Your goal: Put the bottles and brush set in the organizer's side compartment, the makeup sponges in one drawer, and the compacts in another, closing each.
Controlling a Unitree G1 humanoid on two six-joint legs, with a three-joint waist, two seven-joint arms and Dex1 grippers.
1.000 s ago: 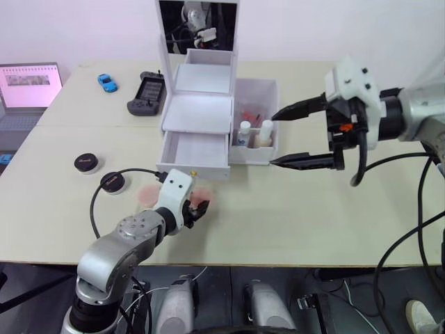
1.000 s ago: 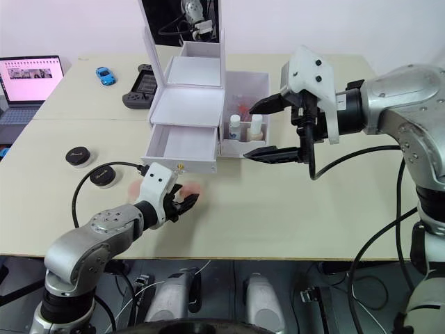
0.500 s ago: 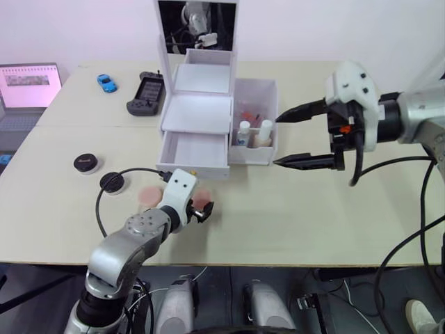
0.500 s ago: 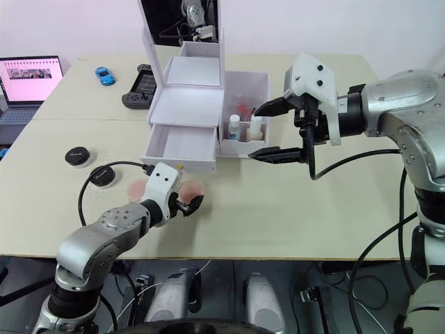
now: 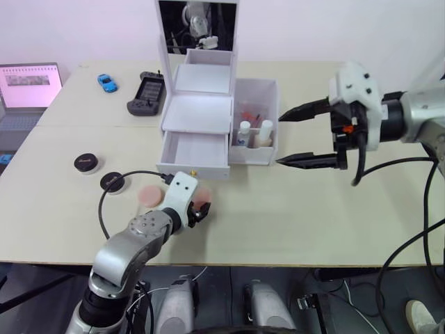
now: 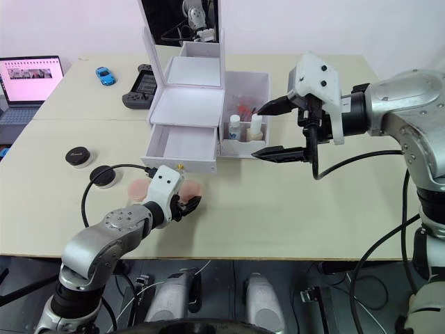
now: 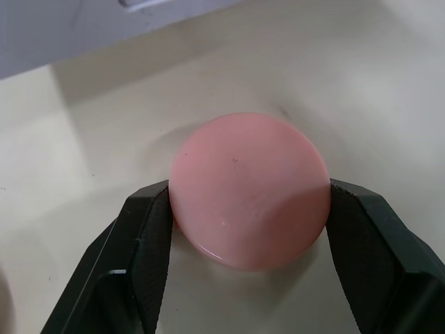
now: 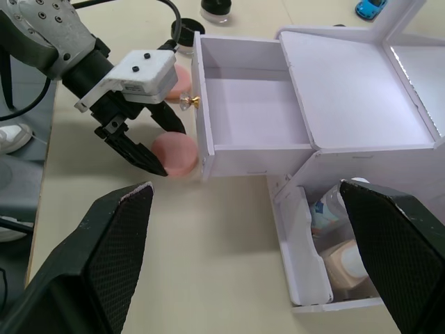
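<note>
I've got my left gripper [image 7: 247,202] down on the beige table [image 5: 292,202], jaws closed on a flat round pale-pink makeup sponge [image 7: 249,189] just in front of the white plastic organizer's [image 5: 198,115] pulled-out lower drawer [image 5: 193,154]. My right gripper [image 5: 288,136] hangs beside the side compartment [image 5: 256,125], jaws wide open and empty.

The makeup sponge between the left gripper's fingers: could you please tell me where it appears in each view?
Left eye view: sponge at the left gripper, near table edge.
Right eye view, same spot.
Left wrist view, centre, between both fingers.
Right wrist view, beside the open drawer, the shared landmark.
</note>
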